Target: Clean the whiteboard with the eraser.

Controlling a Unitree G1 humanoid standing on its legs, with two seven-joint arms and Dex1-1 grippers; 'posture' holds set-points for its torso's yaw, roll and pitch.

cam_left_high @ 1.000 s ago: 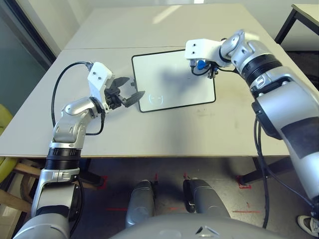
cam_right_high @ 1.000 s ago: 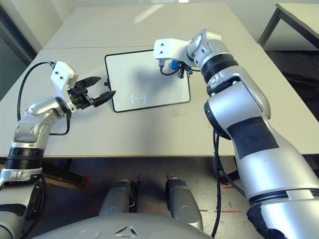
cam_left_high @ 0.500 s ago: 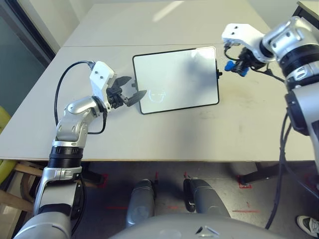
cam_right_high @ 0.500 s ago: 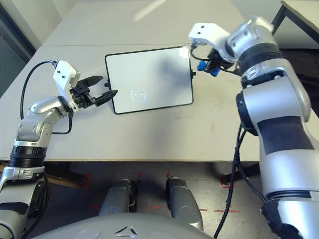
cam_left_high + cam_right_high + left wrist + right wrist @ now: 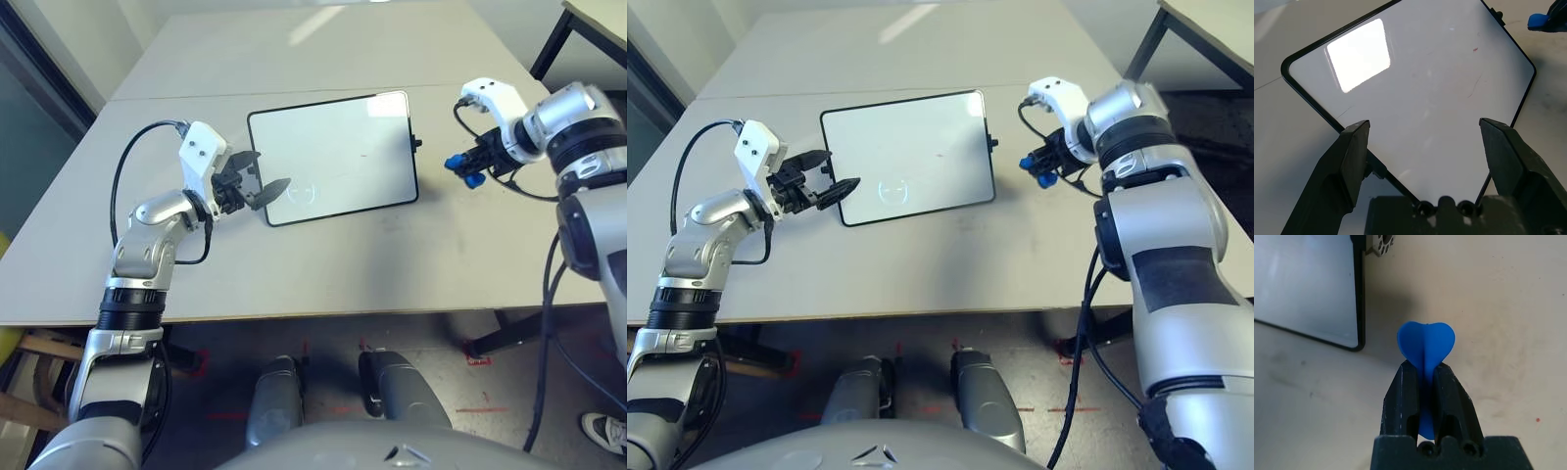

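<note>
While the left gripper (image 5: pixel 261 176) has its two black fingers spread wide with nothing between them, the right gripper (image 5: pixel 1426 366) squeezes the blue eraser (image 5: pixel 1426 342) at its skinny middle. Close to the robot is the long front edge of the pale tabletop (image 5: pixel 323 284), and that edge has no toys or tools on it. Farther in, the whiteboard (image 5: pixel 333 162) lies flat on the tabletop, a bit crooked, with a thin black frame and round corners. Near its front left corner is a small, faint, pale ring of light. It has a tiny red speck and some thin, faint lines on it. The left gripper is at the board's left edge, and one finger hangs over the board there. The eraser is past the board's right edge, over the right part of the tabletop, and it does not touch the board. A dark knob (image 5: pixel 416 143) sticks out from the board's right edge. Way at the back, a bright stripe of light (image 5: pixel 315 24) shines near the tabletop's far edge.
</note>
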